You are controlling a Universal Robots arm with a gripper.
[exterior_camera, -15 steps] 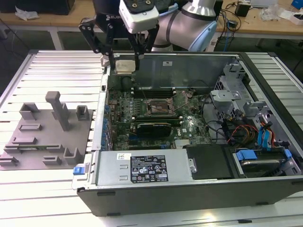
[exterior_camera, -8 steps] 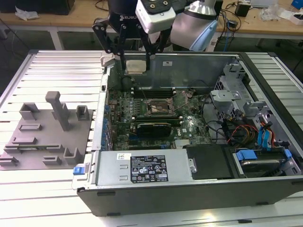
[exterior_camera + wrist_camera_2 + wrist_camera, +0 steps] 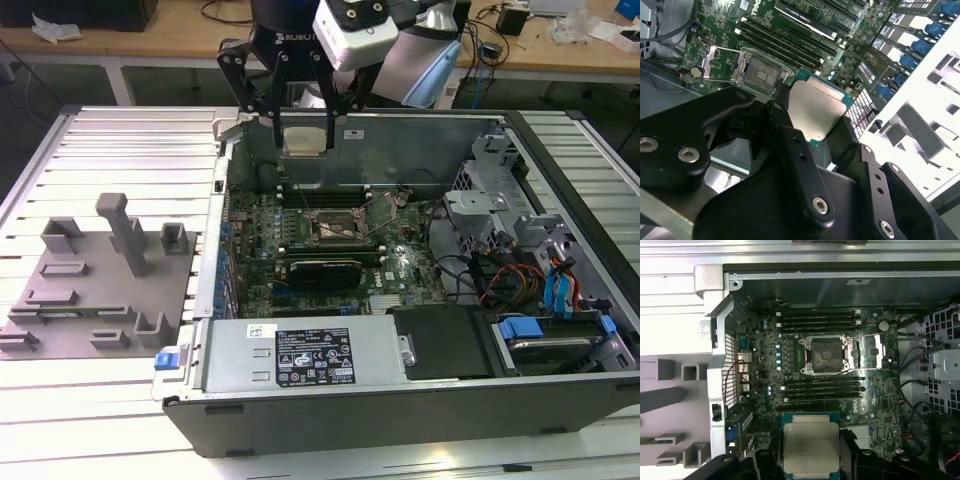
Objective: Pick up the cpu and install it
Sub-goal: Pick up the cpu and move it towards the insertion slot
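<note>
While the gripper (image 3: pixel 303 130) pinches the cpu (image 3: pixel 811 447) by its edges above the open computer case (image 3: pixel 400 420), off toward one edge of the motherboard (image 3: pixel 875 410), the carry step looks in hand; seating it calls for squaring the chip over the open socket (image 3: pixel 826 354) and lowering gently

The small square cpu (image 3: pixel 811 447) has a dull, smooth, silvery metal top. The black gripper (image 3: pixel 812 125) and grey plastic tray (image 3: pixel 100 245) look matt.

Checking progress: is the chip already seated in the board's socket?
No, in the first wrist view the claw holds the chip away from the socket, which is open and empty.
</note>
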